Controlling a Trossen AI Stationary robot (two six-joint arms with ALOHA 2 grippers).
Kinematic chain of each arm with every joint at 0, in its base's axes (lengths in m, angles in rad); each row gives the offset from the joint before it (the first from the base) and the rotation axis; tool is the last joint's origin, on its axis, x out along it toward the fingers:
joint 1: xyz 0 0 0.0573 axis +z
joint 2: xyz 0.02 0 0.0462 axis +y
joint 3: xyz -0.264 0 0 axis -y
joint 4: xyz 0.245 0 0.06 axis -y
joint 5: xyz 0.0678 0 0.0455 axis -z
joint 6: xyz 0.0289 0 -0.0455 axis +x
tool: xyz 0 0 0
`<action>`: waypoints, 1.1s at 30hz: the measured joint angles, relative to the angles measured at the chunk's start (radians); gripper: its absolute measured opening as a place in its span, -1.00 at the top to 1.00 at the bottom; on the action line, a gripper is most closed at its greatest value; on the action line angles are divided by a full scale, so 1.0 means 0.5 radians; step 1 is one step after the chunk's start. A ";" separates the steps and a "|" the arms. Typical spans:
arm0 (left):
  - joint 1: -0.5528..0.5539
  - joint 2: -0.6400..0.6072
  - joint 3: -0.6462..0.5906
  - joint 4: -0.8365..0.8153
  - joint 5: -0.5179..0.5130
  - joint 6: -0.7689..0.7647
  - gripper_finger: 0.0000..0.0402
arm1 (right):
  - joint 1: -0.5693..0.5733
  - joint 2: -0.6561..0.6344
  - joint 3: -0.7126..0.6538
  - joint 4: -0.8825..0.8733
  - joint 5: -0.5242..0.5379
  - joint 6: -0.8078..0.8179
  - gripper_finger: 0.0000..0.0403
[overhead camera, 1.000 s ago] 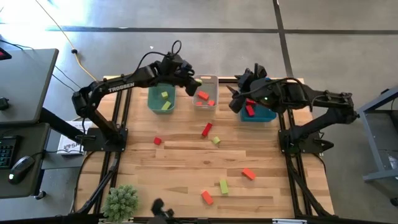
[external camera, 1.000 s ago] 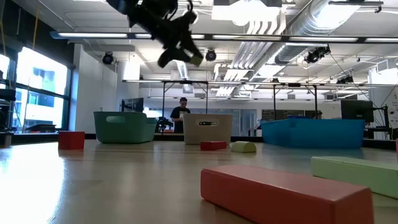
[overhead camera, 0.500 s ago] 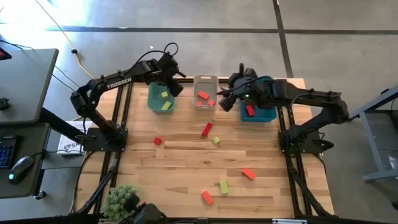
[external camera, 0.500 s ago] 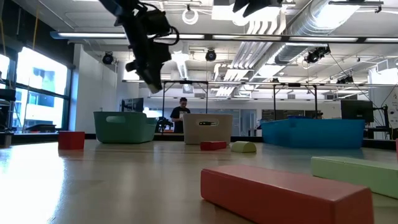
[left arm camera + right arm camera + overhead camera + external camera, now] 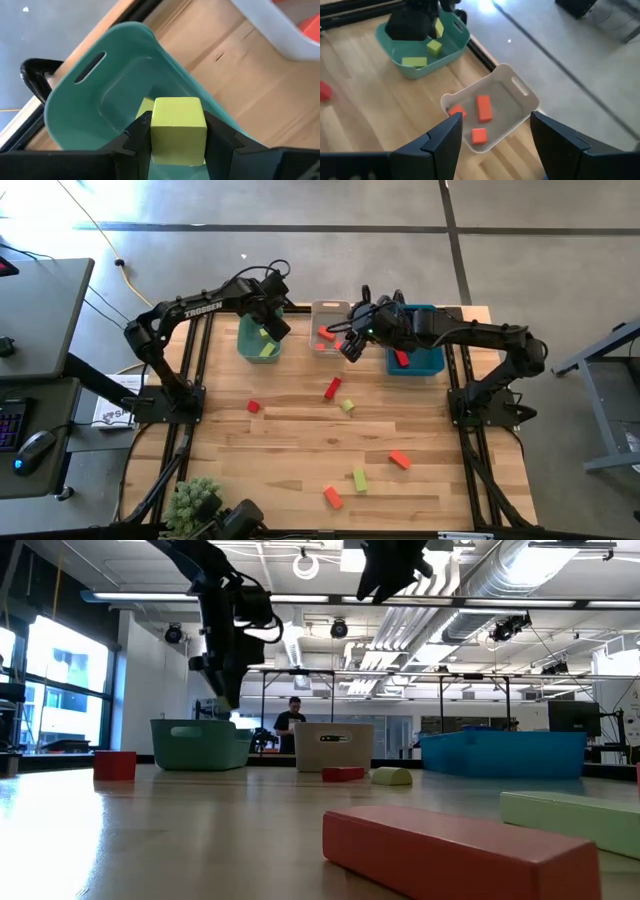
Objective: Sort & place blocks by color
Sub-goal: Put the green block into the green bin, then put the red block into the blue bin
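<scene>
Holding a yellow-green cube (image 5: 178,129) between its two fingers, the left gripper (image 5: 268,323) hangs directly above the green bin (image 5: 247,340). The cube sits clamped on two opposite faces, with the bin's open interior straight below it. Two more yellow-green blocks (image 5: 424,54) already lie on the bin floor beneath the gripper. The relation that governs the coming move is vertical: the cube is inside the bin's outline, so release should drop it among blocks of its own colour. A cube has no long axis to align.

The right gripper (image 5: 348,343) hovers over the white bin (image 5: 521,90), jaws spread and empty; three orange-red blocks (image 5: 483,109) lie below it.
</scene>
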 joint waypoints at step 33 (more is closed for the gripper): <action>0.036 0.273 0.000 -0.025 -0.008 0.054 0.01 | -0.065 0.018 0.000 0.053 -0.317 0.141 -0.09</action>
